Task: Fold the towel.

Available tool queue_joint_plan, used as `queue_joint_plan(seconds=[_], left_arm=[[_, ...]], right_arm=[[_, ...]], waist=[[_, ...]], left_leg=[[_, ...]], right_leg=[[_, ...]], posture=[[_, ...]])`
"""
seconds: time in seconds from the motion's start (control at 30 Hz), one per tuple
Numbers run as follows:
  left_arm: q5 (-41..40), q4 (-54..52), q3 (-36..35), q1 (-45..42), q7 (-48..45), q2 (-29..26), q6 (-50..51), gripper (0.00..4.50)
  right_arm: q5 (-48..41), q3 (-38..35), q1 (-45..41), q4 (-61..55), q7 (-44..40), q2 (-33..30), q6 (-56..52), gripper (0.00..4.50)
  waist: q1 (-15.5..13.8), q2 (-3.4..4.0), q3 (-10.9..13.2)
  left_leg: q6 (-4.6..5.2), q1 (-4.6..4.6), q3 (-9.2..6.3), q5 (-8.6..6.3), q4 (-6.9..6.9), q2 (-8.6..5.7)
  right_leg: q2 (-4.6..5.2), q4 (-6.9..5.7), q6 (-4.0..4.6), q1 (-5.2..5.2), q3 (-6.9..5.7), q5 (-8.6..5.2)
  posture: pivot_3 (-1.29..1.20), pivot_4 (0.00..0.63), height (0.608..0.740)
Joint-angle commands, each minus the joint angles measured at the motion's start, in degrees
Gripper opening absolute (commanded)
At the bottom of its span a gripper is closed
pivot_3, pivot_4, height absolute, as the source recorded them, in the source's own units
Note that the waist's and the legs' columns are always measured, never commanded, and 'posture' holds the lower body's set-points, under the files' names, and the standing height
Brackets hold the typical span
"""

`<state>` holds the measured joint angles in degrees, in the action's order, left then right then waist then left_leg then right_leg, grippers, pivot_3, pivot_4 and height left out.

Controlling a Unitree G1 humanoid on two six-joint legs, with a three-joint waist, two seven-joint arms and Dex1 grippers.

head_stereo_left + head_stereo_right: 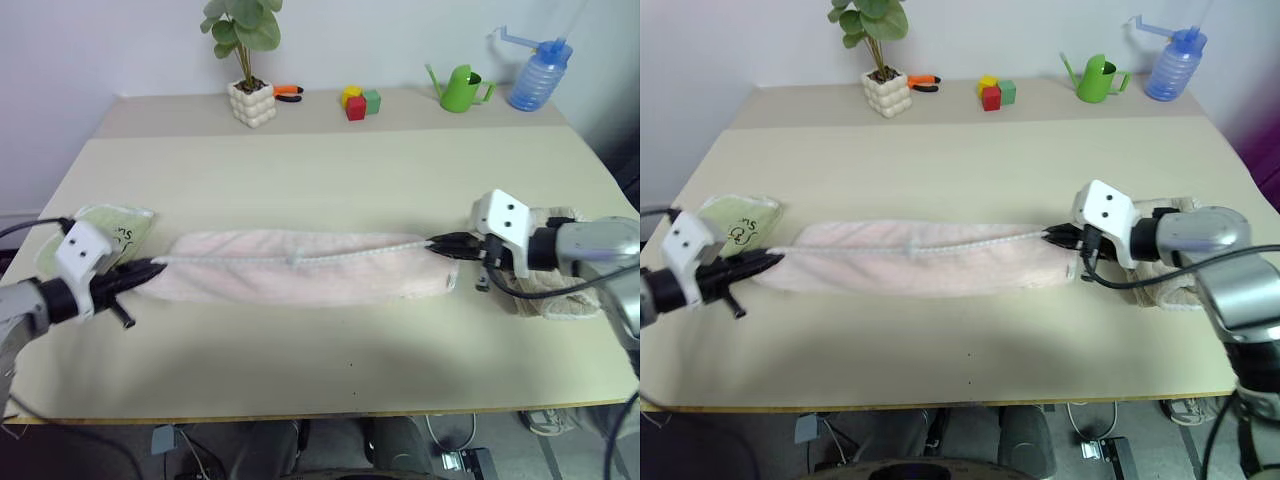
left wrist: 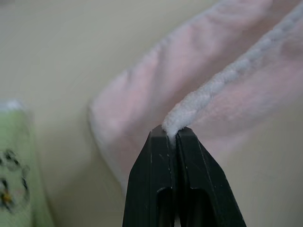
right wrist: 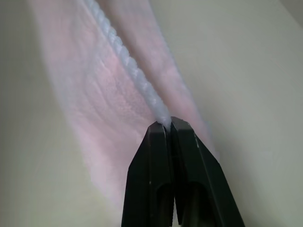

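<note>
The left claw [image 1: 158, 264] is clenched on the white-ish edge of the towel [image 1: 300, 265], its two black fingers [image 2: 163, 161] pressed together with the pale cord of the hem pinched at their tips. The right claw [image 1: 432, 241] is clenched on the same edge at the opposite end, its fingers [image 3: 158, 151] nipping the hem in the same way.

Between the two claws the pink towel lies stretched out as a long, narrow band on the bench [image 1: 330, 170], the white-ish edge running along its top from one claw to the other.

Just behind the left claw, on its outer side, a light green towel [image 1: 105, 232] with dark print lies flat on the bench. Under and behind the right claw rests a beige towel [image 1: 560, 300].

Well beyond both claws, along the far edge of the bench, stand a potted plant [image 1: 250, 70] in a white pot, an orange-handled tool [image 1: 287, 93], coloured blocks [image 1: 360, 101], a green watering can [image 1: 462, 89] and a blue bottle [image 1: 540, 72].
</note>
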<state>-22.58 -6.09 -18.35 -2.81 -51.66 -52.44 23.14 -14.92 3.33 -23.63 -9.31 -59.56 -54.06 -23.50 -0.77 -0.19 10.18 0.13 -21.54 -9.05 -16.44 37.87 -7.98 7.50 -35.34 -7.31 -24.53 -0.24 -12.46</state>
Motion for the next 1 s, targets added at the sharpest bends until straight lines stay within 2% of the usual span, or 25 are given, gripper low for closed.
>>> queue_joint_plan(seconds=[0.03,0.23,0.37,0.67,1.0], left_arm=[[6.15,8.53,5.92,-7.31,1.53,1.45,-5.49,0.00],[12.25,24.22,12.51,-20.13,3.11,6.46,-12.96,0.00],[14.00,30.76,13.74,-24.41,3.92,8.73,-16.03,0.00],[16.27,38.22,12.72,-25.49,9.14,10.22,-20.49,0.00],[14.84,39.16,12.00,-24.68,10.70,10.88,-20.89,0.00]], right_arm=[[5.35,2.71,-3.78,6.47,1.76,2.51,5.63,0.02],[9.61,4.64,-7.28,16.18,3.76,7.21,11.26,0.02],[10.28,4.40,-7.42,17.97,4.08,8.92,12.48,0.02],[12.27,3.47,-6.61,18.73,6.99,10.27,13.56,0.02],[13.76,3.50,-7.06,21.65,9.84,11.70,14.96,0.02]], waist=[[0.05,0.00,0.00],[0.12,0.00,0.00],[0.22,0.00,0.00],[0.31,0.00,0.00],[0.32,-0.01,0.00]], left_leg=[[0.00,-0.01,0.00,0.00,0.00,0.00],[-0.34,-0.06,-0.01,0.17,-0.03,-0.02],[-0.35,-0.07,-0.01,0.18,-0.02,-0.02],[-0.36,-0.07,-0.01,0.19,-0.01,-0.01],[-0.37,-0.07,-0.01,0.19,0.01,-0.01]], right_leg=[[-0.01,0.00,-0.01,-0.02,0.00,0.01],[-0.04,0.01,-0.11,-0.11,0.02,0.08],[-0.06,0.00,-0.11,-0.13,0.05,0.08],[-0.10,-0.06,-0.12,-0.16,0.08,0.08],[-0.10,-0.08,-0.12,-0.16,0.08,0.08]], posture=[[0.00,0.150,0.733],[0.00,0.150,0.733],[0.00,0.150,0.733],[0.00,0.150,0.733],[0.00,0.150,0.733]])
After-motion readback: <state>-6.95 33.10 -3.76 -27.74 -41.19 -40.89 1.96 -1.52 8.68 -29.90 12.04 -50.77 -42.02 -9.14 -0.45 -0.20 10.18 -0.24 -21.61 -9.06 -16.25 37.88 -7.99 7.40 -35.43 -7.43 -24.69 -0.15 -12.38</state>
